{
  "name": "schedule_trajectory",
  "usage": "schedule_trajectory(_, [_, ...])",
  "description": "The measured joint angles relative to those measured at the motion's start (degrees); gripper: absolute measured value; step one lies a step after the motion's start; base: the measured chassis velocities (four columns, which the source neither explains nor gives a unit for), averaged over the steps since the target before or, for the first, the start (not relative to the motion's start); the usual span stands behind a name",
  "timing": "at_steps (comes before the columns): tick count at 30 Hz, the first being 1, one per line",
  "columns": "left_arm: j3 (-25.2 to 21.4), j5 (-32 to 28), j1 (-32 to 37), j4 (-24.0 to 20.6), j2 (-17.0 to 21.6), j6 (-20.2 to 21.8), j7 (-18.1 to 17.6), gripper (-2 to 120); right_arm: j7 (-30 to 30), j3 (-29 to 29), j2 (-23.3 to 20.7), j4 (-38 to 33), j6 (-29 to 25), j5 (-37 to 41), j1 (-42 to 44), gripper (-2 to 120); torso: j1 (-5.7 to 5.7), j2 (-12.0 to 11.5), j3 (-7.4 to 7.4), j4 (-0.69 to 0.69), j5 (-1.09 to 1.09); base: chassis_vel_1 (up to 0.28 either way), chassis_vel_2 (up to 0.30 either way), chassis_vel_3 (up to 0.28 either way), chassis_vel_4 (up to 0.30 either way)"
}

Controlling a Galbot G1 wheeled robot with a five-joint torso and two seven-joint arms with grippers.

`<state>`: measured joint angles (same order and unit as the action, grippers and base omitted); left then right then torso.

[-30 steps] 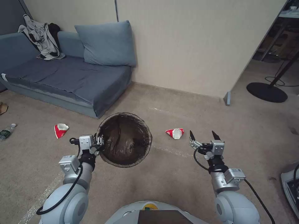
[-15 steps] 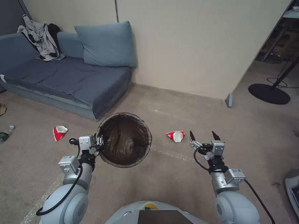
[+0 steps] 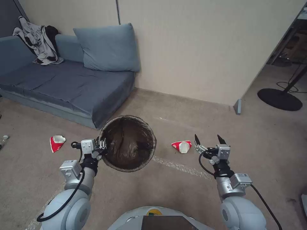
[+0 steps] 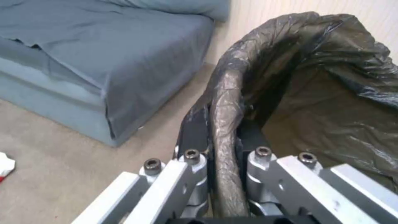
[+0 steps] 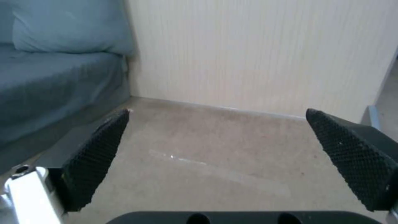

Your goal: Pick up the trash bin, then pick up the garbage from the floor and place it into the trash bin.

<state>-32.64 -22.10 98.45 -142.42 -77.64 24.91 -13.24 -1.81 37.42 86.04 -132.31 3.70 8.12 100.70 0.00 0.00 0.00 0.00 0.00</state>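
My left gripper is shut on the rim of the trash bin, holding it off the carpet; its dark brown liner folds over the rim clamped between the fingers. The bin's inside looks empty. A crushed red-and-white paper cup lies on the carpet between the bin and my right gripper, which hovers open with nothing between its pads. A second crushed cup lies left of the bin. At the far left edge the tip of a plastic bottle shows.
A blue sofa with a cushion and a heap of clothes stands at the back left against a cream wall. A round black stand base sits at the right, beyond the wall's end. Carpet lies open ahead.
The whole view has shifted: the sofa and the left cup slid left, the right cup moved nearer my right gripper. Both arms keep their pose, bin still held.
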Motion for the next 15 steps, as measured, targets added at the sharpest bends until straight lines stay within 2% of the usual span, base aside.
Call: schedule_trajectory(15, [0.1,0.2,0.2,-0.2,-0.3,-0.1,0.3,6,-0.1,-0.2,-0.2,0.1,0.0,0.0,0.0,100,0.00,0.0,0.00,0.00,-0.01,-0.121,0.121,0.125,-0.120])
